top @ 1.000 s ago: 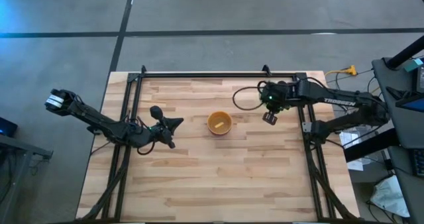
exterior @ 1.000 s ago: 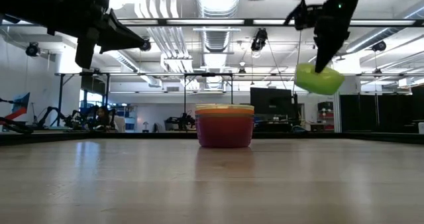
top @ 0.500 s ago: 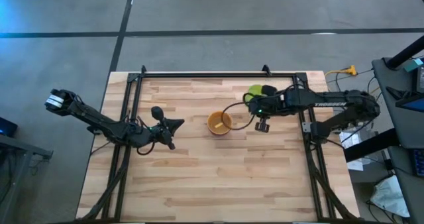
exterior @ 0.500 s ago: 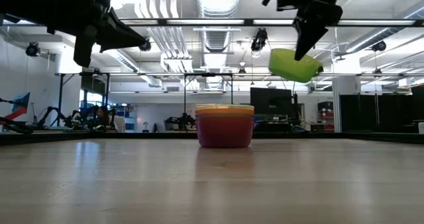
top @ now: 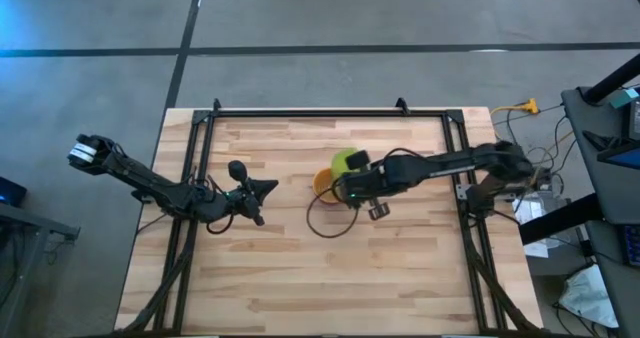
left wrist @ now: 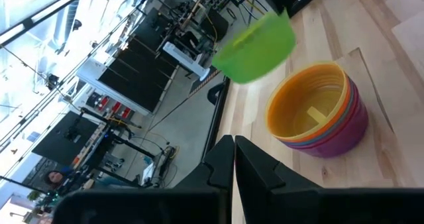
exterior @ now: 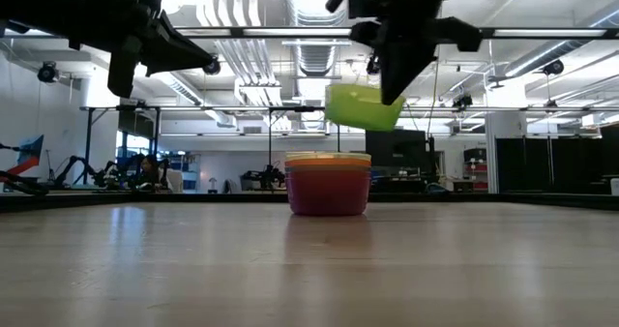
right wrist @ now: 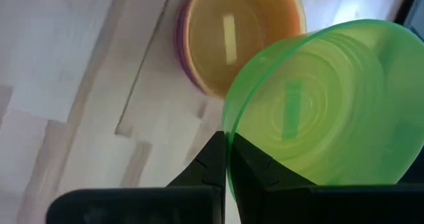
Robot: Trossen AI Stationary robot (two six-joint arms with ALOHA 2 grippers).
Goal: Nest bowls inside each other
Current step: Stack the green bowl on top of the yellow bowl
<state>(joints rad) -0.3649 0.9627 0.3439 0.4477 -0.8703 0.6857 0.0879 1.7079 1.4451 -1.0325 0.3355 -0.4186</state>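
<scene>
Right gripper (top: 352,181) pinched shut on the rim of green bowl (exterior: 362,106) — hung tilted just above the stack (exterior: 328,184), toward its 2 o'clock in the high view. Could land askew and jam on the rim, or tip the stack. Left gripper (top: 262,184) waited at 9 o'clock, closed on nothing.

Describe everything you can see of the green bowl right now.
The green bowl is a small round bowl of translucent-looking lime plastic, with faint concentric rings inside. It hangs in the air, tilted, above and slightly off-centre from the stack of nested bowls, not touching it. The right claw pinches its rim; nothing else touches it. From above, it overlaps the stack's far edge near the table's middle. The stack's top bowl is yellow.
</scene>
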